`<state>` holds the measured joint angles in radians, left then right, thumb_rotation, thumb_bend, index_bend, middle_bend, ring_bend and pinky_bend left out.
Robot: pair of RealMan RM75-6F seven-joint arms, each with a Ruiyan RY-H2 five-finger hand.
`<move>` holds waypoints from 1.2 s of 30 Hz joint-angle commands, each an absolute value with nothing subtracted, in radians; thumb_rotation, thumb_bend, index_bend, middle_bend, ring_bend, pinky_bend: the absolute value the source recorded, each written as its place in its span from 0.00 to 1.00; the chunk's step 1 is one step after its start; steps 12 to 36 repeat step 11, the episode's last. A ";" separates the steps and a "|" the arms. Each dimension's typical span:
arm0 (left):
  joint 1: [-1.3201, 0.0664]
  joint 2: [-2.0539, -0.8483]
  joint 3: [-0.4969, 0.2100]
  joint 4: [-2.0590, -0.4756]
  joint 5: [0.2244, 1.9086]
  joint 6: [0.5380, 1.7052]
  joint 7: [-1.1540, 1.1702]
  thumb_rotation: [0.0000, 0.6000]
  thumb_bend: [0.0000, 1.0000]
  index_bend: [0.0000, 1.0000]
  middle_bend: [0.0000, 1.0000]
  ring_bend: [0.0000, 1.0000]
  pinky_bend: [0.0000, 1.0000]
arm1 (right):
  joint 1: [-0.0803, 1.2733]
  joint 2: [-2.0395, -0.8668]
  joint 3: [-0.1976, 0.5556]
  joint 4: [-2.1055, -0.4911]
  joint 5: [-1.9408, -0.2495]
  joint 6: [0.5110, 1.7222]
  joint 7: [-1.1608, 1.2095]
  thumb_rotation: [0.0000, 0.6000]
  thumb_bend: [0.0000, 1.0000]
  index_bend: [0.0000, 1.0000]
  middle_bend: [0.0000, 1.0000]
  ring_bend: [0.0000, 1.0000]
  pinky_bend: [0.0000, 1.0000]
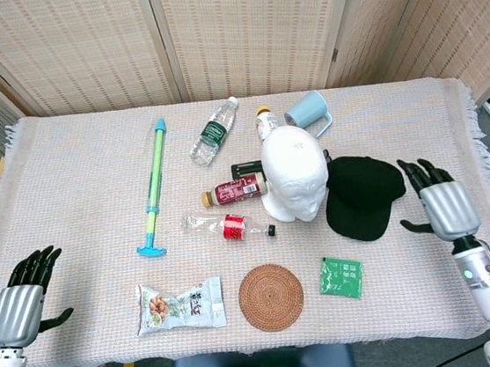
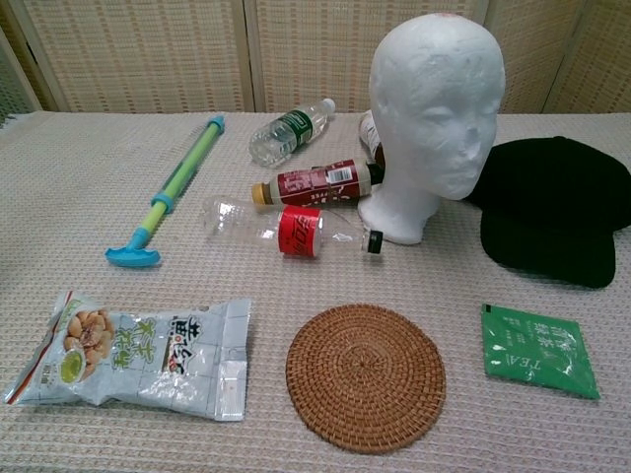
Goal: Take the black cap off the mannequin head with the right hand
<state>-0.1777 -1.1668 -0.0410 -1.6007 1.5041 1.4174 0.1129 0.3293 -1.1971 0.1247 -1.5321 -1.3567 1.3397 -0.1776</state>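
Note:
The black cap [image 1: 362, 194] [image 2: 552, 208] lies flat on the tablecloth just right of the white mannequin head [image 1: 294, 172] [image 2: 436, 116], which stands bare and upright. My right hand [image 1: 442, 200] hovers to the right of the cap, apart from it, fingers spread and holding nothing. My left hand [image 1: 23, 295] sits at the table's front left edge, fingers apart and empty. Neither hand shows in the chest view.
Left of the head lie a red-labelled brown bottle [image 1: 235, 189], a clear bottle [image 1: 228, 225], a green-labelled water bottle [image 1: 213, 131] and a blue-green pump toy [image 1: 154, 187]. A light blue cup [image 1: 309, 110] lies behind. In front are a snack bag [image 1: 181, 305], a rattan coaster [image 1: 271, 296] and a green tea packet [image 1: 341, 277].

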 commanded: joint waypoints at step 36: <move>-0.168 -1.191 -0.061 -1.599 1.475 1.443 0.132 1.00 0.11 0.06 0.09 0.08 0.16 | 0.085 -1.118 0.043 -1.683 -1.428 1.602 -0.148 1.00 0.17 0.34 0.42 0.31 0.48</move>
